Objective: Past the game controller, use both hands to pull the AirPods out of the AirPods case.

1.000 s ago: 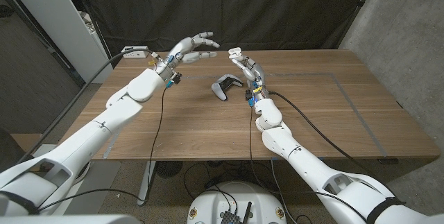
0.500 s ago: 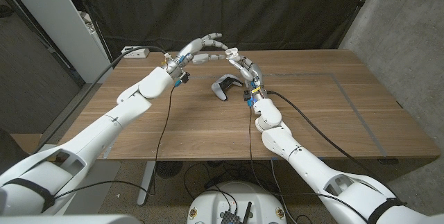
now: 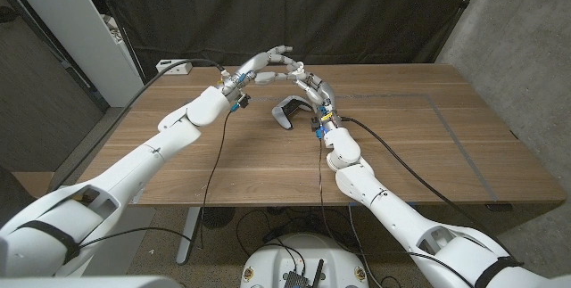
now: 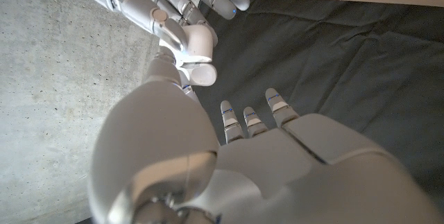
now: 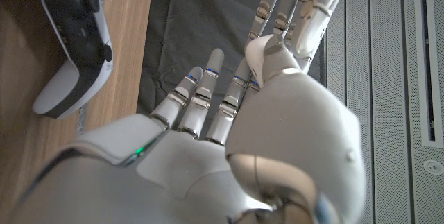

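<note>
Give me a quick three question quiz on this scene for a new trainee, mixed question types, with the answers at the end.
1. True or false: the game controller lies on the table nearer the robot than the spot where the two hands meet.
2. Where is the left hand?
A. On the table beside the controller
B. Raised, with its fingers reaching to those of the right hand
C. At the table's near edge
3. Fill in: the controller is white and ____.

Key: 1 true; 2 B; 3 black.
</note>
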Controlling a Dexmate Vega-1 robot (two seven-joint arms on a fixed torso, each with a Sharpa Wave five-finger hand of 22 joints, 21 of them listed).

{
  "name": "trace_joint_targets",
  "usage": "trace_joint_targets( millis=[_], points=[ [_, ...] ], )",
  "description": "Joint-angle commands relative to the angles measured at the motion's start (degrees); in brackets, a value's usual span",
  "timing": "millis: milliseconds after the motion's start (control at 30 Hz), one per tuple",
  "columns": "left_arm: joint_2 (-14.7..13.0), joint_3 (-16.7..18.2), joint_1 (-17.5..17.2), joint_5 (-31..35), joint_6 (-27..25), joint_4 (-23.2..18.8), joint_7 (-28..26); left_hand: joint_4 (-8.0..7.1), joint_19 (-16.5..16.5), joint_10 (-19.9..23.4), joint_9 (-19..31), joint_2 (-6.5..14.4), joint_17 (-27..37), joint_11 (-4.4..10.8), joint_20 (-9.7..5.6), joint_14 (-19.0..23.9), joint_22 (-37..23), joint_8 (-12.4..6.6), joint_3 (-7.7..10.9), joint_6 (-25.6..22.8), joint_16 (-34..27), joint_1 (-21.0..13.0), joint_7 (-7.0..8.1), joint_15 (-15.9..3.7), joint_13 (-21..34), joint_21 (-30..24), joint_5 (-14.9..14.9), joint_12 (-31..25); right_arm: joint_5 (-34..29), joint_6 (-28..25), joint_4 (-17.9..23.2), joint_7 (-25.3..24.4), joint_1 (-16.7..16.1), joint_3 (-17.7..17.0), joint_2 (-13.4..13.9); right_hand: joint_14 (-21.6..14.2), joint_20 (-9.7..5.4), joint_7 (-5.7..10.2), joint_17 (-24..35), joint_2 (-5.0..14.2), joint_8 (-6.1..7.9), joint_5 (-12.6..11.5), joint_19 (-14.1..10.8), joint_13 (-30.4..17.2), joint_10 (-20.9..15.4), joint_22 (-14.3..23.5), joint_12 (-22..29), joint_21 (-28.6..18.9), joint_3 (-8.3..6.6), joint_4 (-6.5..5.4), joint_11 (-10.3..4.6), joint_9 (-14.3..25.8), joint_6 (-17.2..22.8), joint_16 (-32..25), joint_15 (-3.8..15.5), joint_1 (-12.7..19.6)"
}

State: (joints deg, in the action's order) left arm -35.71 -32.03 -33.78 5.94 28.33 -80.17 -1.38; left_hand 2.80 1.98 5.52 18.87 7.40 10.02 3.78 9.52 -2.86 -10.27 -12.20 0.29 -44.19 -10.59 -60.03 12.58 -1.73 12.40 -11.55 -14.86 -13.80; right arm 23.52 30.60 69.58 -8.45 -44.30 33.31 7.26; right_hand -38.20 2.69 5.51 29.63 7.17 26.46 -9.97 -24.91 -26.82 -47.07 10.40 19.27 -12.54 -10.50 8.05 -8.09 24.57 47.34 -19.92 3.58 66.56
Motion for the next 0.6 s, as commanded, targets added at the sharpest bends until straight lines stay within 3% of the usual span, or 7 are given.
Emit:
trace_joint_targets(
  millis=[33, 267, 600],
  points=[
    [0.3, -0.9, 0.3, 0.4, 0.2, 0.4, 0.3, -0.55, 0.4, 0.1, -0.1, 0.6, 0.2, 0.08, -0.02, 0.2, -0.3, 0.39, -0.16, -0.5, -0.2, 0.7, -0.06, 0.16, 0.1, -0.5, -0.3, 0.0, -4.3, -0.2, 1.5, -2.3, -0.3, 1.3, 0.7, -0.4, 0.44, 1.89, 0.1, 0.56, 1.81, -0.3, -0.2, -0.2, -0.3, 0.2, -0.1, 0.1, -0.21, 0.04, -0.01, 1.1, 5.7, 0.3, 9.82, 0.3],
    [0.0, -0.7, -0.5, 1.1, -0.6, -0.9, -0.6, -1.02, 0.6, 0.7, -0.6, 0.8, 0.2, 0.59, -0.23, 1.2, -0.4, -0.05, -0.40, -2.3, -0.4, 1.4, -0.46, 0.01, 0.1, -0.5, -0.3, -0.2, -7.1, -0.1, 1.8, -4.4, -0.4, 1.8, 1.0, -0.5, 0.49, 1.87, 0.2, 0.59, 1.82, -0.3, -0.2, -0.2, -0.4, 0.2, -0.1, 0.1, -0.19, 0.02, 0.06, 1.2, 5.6, 0.3, 9.80, 0.3],
    [-0.2, 0.1, -2.4, 1.4, -2.0, -2.8, -2.8, -1.34, 1.5, 2.9, -1.4, 1.2, 0.3, 1.19, -0.69, 3.3, -0.5, -1.63, -0.40, -7.9, -0.8, 1.7, -3.66, -0.62, 0.1, -0.9, -0.1, -1.0, -11.7, 0.2, 2.0, -7.7, -0.6, 2.4, 1.4, -0.6, 0.54, 1.90, 0.3, 0.55, 1.82, -0.3, -0.2, -0.2, -0.4, 0.2, -0.1, 0.1, -0.20, 0.15, 0.20, 1.1, 5.8, 0.3, 9.89, 0.5]
  ],
)
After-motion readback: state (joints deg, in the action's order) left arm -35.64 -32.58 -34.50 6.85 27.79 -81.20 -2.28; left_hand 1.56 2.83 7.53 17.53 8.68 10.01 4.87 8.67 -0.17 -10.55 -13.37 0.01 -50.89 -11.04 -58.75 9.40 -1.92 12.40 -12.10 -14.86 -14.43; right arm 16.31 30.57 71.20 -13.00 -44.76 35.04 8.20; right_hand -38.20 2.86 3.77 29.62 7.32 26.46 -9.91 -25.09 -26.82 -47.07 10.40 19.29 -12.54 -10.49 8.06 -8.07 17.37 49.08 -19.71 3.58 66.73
